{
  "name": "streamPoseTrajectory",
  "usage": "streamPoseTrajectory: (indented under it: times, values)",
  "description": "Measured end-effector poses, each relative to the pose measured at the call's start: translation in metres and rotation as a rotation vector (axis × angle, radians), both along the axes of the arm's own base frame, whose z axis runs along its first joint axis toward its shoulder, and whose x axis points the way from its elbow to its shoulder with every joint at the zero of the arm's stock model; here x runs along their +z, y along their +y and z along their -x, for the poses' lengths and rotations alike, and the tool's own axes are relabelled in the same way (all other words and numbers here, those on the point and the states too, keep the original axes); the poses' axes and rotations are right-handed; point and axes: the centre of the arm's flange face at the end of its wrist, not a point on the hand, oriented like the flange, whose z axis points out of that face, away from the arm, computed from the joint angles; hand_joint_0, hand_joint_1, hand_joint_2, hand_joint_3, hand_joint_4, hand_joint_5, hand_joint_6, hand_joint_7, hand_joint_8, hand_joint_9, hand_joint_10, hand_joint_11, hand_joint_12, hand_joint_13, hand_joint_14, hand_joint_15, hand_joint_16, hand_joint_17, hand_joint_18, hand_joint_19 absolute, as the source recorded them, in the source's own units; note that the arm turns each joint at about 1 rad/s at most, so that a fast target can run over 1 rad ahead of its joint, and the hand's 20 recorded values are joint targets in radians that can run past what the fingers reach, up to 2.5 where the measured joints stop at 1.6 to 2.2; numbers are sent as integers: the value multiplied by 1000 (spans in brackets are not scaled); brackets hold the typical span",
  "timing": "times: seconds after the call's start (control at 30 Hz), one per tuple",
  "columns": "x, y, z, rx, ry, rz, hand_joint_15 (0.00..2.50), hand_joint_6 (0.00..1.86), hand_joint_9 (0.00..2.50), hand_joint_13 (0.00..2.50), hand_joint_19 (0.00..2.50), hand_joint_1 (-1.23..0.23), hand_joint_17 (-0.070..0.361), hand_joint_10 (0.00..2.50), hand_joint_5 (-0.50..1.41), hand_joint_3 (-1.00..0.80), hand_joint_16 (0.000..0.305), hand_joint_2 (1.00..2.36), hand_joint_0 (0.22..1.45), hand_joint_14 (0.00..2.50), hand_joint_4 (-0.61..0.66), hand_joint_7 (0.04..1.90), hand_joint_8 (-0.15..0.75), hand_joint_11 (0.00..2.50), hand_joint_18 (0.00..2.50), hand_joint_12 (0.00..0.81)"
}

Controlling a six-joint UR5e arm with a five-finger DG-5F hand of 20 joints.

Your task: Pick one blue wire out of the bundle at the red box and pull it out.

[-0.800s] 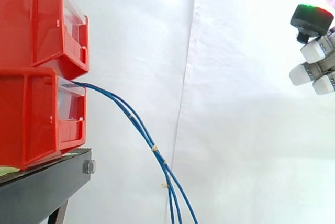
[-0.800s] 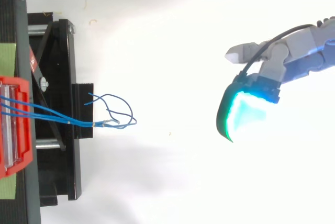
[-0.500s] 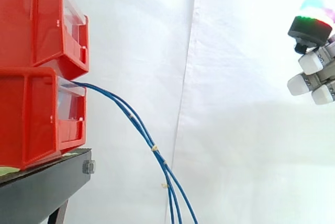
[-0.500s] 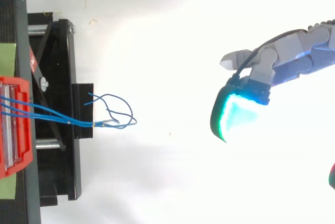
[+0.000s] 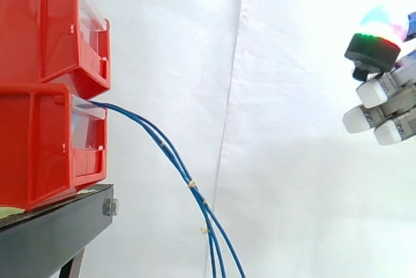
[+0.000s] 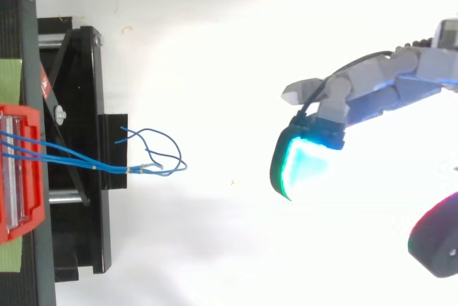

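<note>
Hand (image 5: 392,105) sits at the right edge of my side view, roughly level with where the two bins meet. It is well apart from the wires (image 5: 174,160), with only curtain (image 5: 292,193) between them. Fingers (image 5: 359,119) point left toward the bins, fairly straight and loosely stacked, white tips. The thumb pad rides above them, glowing green with a red and cyan top. There is no clear gap between thumb and fingers. Fingers are spread and relaxed, gripping nothing and touching nothing.

In the top view the hand (image 6: 372,91) comes in from the right and reaches left. One big pad (image 6: 300,166) glows cyan-green and faces away from the stand. One pale fingertip pokes out just above it. Another dark pad with a magenta rim sits at the lower right corner. There is bare white floor between the hand and the wires here too.

The blue wires leave the front opening of the lower bin (image 5: 39,148) near its top edge. They run as a close bunch, sag down and to the right, and drop out of the bottom of the side view. A few pale ties or tags sit along them. From above, the wires (image 6: 143,170) cross the stand (image 6: 79,106) from the bin (image 6: 32,213). They meet near the stand's outer edge and end in a loose loop with free ends just past it. I can't tell exactly how many wires there are.

The upper bin (image 5: 39,25) is stacked on the lower one, and both stand on the black stand (image 5: 52,232).
</note>
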Motion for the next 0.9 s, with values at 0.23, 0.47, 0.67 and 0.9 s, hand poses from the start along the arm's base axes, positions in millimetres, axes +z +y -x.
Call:
streamPoseTrajectory:
  times: [0.23,0.47,0.67,0.9]
  values:
    - [-14,-3,-12,-12,-31,-18,65,503,647,273,138,-562,135,5,-151,-410,60,1007,511,0,405,962,408,205,284,450]
    - [-43,-8,-23,-24,-6,-19,69,503,660,280,149,-566,135,5,-143,-407,60,1007,515,0,415,971,408,203,301,447]
    - [-57,-14,-33,-39,-39,-8,72,503,675,291,149,-568,133,5,-137,-404,59,1007,519,2,414,965,406,202,302,445]
    - [-73,-18,-47,-53,-92,2,72,503,691,294,146,-572,132,5,-130,-401,59,1007,522,1,417,966,407,201,300,443]
